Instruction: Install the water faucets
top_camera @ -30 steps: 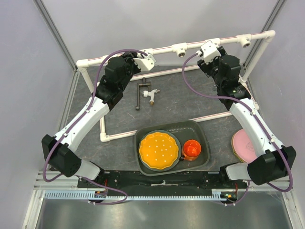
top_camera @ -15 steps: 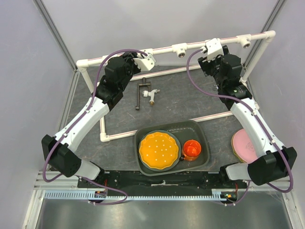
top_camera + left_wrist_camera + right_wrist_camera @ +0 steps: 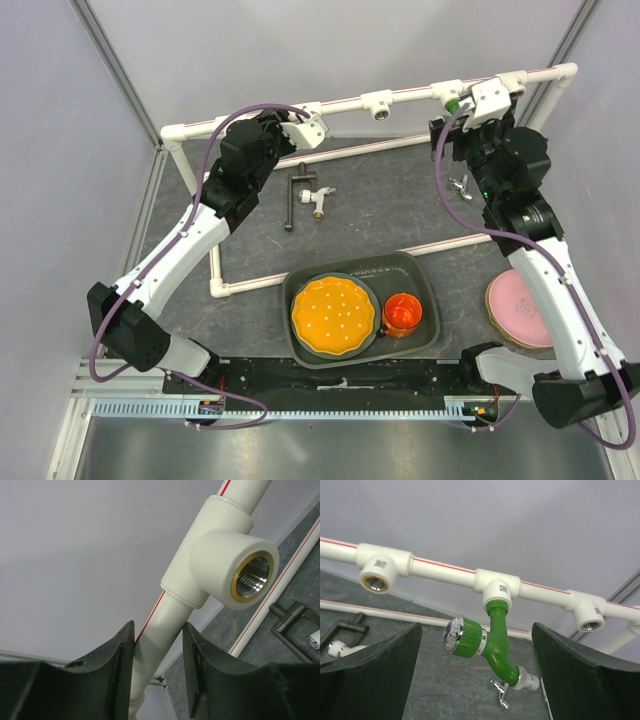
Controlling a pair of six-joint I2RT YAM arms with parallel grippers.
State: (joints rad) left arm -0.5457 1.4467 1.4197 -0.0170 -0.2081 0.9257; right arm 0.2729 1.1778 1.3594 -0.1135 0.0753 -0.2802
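Nearest the arm bases, a dark grey rectangular tray [image 3: 425, 270] holds a round orange plate [image 3: 335, 315] and a small orange cup [image 3: 404, 313]. A round pink plate [image 3: 520, 305] lies right of the tray, partly under the right arm.

Beyond the tray, a dark grey mat [image 3: 380, 215] lies inside the white PVC pipe frame [image 3: 245, 283]. The black-handled white-and-brass faucet [image 3: 318, 197] lies on its side on this mat, clear of both arms. The tiny silvery faucet [image 3: 460, 186] lies on the mat further right, just beside the right arm.

At the far side runs the raised top pipe [image 3: 345, 103] of the frame, white with a red stripe.

- Left gripper [image 3: 157, 650]: the fingers are closed onto the top pipe, one on each side, just below an empty brass-threaded tee socket [image 3: 235, 565].
- Green curved faucet [image 3: 492, 640]: the inlet is seated in the middle tee socket [image 3: 497, 587]. The body hangs below the pipe.
- Right gripper [image 3: 476, 630]: the jaws are spread wide and hold nothing. The green curved faucet sits beyond the fingers, apart from both.
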